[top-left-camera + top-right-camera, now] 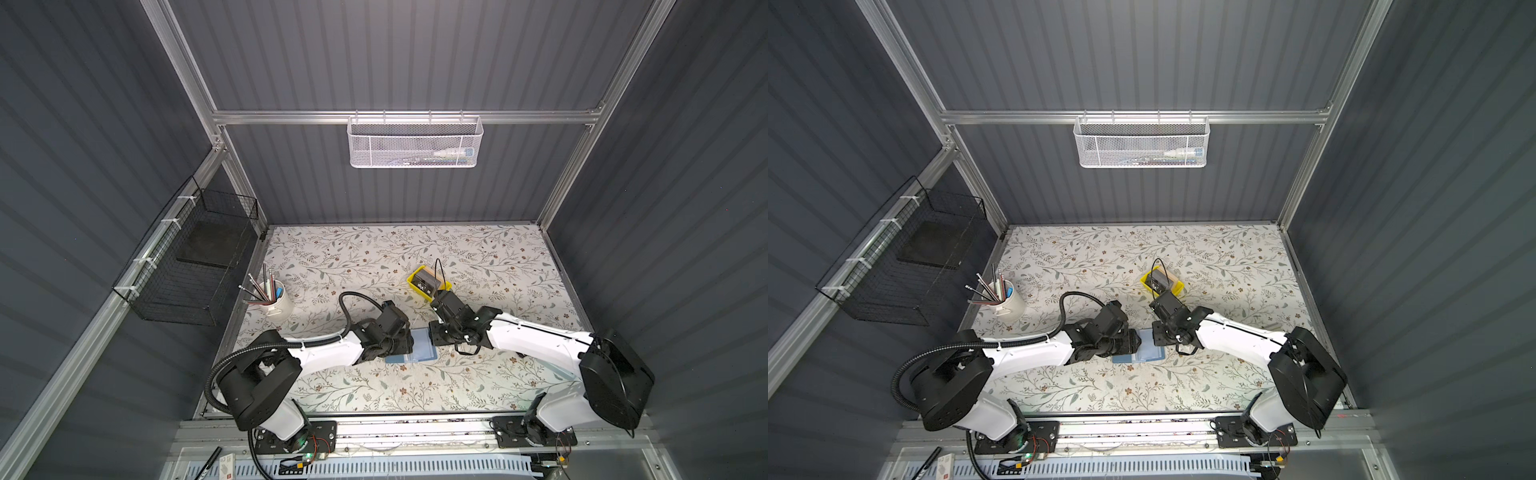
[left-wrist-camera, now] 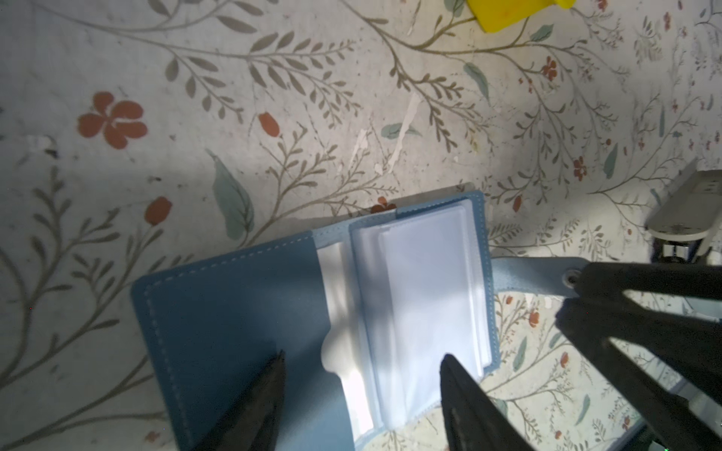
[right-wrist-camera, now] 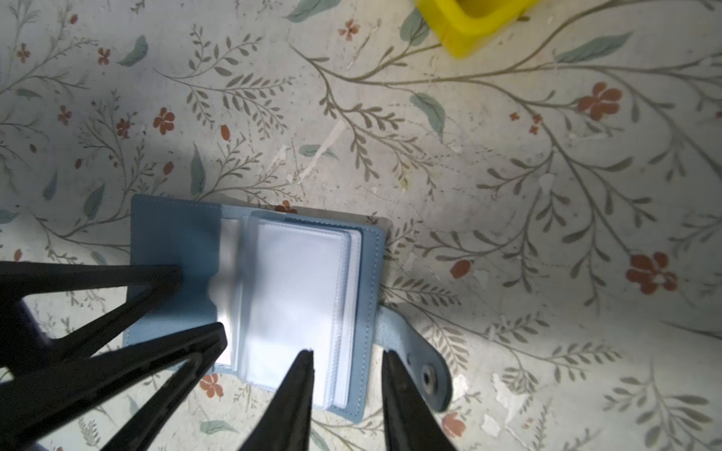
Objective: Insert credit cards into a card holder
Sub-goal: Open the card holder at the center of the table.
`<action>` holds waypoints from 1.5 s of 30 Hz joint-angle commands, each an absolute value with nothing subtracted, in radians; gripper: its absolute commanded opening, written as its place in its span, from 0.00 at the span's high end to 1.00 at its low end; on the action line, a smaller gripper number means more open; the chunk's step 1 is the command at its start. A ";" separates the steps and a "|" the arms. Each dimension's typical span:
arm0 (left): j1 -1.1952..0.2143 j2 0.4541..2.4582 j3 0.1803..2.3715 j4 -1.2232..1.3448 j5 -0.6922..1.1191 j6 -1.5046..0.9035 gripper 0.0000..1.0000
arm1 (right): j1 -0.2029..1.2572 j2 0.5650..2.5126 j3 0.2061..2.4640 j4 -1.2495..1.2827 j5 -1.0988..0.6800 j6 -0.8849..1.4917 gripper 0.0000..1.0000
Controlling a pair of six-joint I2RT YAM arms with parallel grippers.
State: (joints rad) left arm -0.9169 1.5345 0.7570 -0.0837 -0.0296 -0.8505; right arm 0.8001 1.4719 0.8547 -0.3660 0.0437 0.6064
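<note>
The blue card holder (image 1: 422,352) (image 1: 1145,354) lies open and flat on the floral table between the two arms. Its clear sleeves (image 2: 422,293) (image 3: 297,281) face up and its snap tab strap (image 3: 414,351) sticks out to one side. My left gripper (image 2: 363,357) is open above it, one finger over the blue cover and the other over the sleeves. My right gripper (image 3: 347,353) is open, its tips straddling the sleeve stack's outer edge next to the strap. Black credit cards (image 1: 426,281) (image 1: 1159,281) lie in the yellow tray (image 1: 412,283) beyond the right wrist.
A white mug with pens (image 1: 279,306) stands at the left of the table. A black wire basket (image 1: 195,270) hangs on the left wall and a white mesh basket (image 1: 415,143) on the back rail. A corner of the yellow tray (image 3: 476,31) shows past the holder.
</note>
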 commanded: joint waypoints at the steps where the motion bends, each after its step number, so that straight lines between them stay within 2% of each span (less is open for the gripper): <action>1: -0.923 1.512 0.759 -0.114 -0.015 -0.849 0.36 | 0.812 1.468 0.845 -0.374 0.026 0.649 0.68; 9: -0.944 1.601 0.809 -0.170 -0.043 -0.826 0.31 | 0.819 1.516 0.851 -0.453 0.070 0.710 0.67; 19: -0.963 1.650 0.827 -0.201 -0.069 -0.842 0.30 | 0.816 1.562 0.860 -0.466 0.120 0.680 0.64; 45: -0.972 1.675 0.801 -0.175 -0.075 -0.869 0.33 | 0.782 1.610 0.812 -0.414 0.061 0.658 0.62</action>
State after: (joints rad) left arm -0.9634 1.6386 0.8421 -0.1352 -0.0799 -0.8505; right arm 0.7776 1.5929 0.8368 -0.4133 0.0669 0.6476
